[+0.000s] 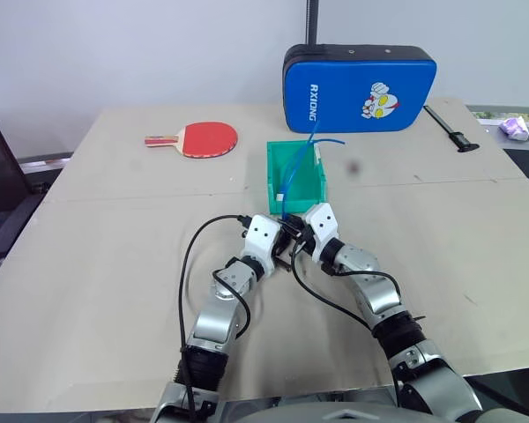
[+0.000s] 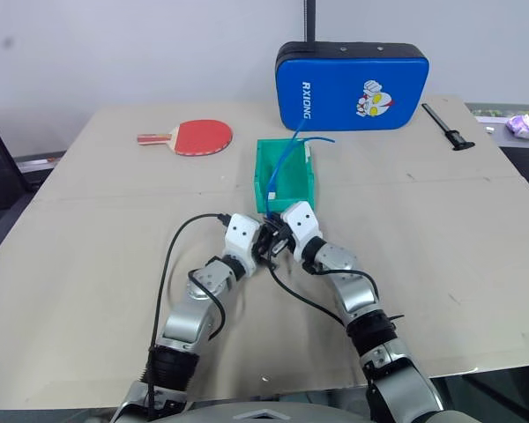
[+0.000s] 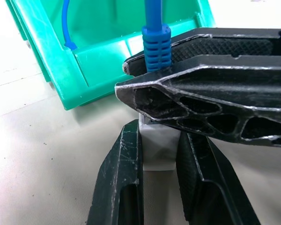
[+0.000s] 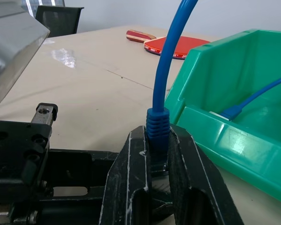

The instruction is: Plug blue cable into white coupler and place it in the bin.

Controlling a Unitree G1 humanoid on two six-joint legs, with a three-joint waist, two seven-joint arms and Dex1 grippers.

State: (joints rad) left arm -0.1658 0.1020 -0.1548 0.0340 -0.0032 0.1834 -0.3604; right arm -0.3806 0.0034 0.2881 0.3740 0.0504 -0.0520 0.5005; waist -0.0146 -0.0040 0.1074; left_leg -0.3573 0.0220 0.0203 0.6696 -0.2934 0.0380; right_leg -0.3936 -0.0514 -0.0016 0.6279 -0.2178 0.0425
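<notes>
Left gripper [image 3: 159,154] clamped small white plastic coupler [image 3: 158,145], right gripper [image 4: 157,154] pinched thin blue cable [image 4: 165,70] before green plastic bin [image 1: 296,176]; misaligned plug risked jamming.

The blue cable [image 3: 156,44]'s plug and most of the white coupler [image 3: 158,145] sit hidden — tool fingers cover them.

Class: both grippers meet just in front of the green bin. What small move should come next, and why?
Probably open the left gripper to let go of the white coupler. The left gripper is shut on the coupler, the right gripper is shut on the blue cable directly above it, and whether it is seated cannot be seen.
</notes>
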